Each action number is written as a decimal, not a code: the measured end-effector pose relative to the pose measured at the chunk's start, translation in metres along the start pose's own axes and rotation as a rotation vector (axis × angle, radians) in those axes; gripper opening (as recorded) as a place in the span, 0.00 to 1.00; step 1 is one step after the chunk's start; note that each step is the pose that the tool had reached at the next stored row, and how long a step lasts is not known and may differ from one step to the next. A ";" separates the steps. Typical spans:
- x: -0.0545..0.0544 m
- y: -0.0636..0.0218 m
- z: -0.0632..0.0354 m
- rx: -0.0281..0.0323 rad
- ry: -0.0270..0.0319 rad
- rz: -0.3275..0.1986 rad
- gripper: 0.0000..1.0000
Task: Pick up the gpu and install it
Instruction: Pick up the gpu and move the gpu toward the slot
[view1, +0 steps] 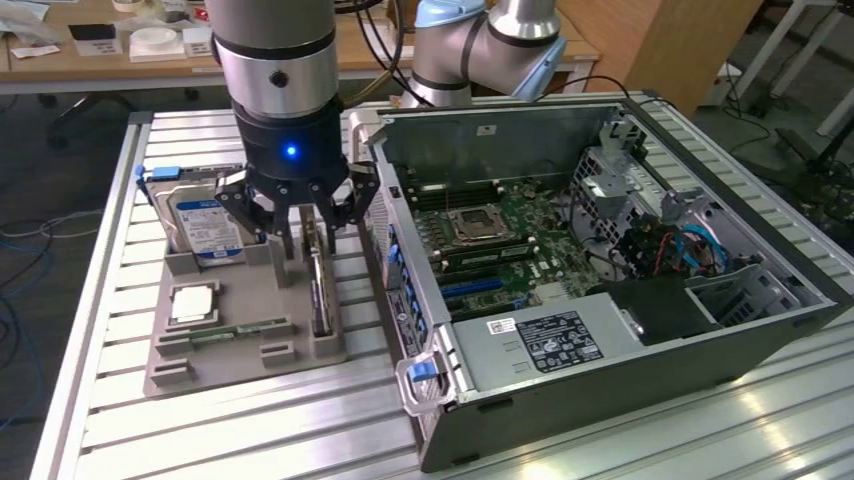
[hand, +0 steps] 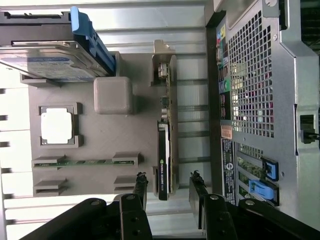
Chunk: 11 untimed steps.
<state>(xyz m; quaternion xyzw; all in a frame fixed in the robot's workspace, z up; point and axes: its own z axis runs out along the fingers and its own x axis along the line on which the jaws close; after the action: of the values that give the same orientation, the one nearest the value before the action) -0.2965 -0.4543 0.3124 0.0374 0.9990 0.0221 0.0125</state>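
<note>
The gripper (view1: 310, 238) has its fingers (hand: 141, 192) spread, one on each side of the gpu (hand: 165, 145), not touching it. The gpu stands on edge in the grey tray (view1: 247, 300), its far end hidden behind the fingers. In the exterior view the computer case (view1: 641, 380) lies at three o'clock from the tray.

Grey plastic holder tray (view1: 254, 352): quantity one. Contents: one silver hard drive with blue label (view1: 200, 225), one square silver processor chip (view1: 194, 303), one slim green memory stick (view1: 240, 329), one thin dark gpu card (view1: 320, 290). Open black computer tower case (view1: 641, 372): quantity one.
</note>
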 end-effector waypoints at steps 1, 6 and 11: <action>0.000 0.0000 0.0007 0.0000 0.0001 0.000 0.47; 0.000 -0.0001 0.0031 0.0003 0.0003 0.000 0.47; 0.000 -0.0001 0.0032 0.0001 0.0001 0.000 0.47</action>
<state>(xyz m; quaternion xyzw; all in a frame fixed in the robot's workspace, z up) -0.2965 -0.4543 0.3091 0.0374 0.9990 0.0221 0.0125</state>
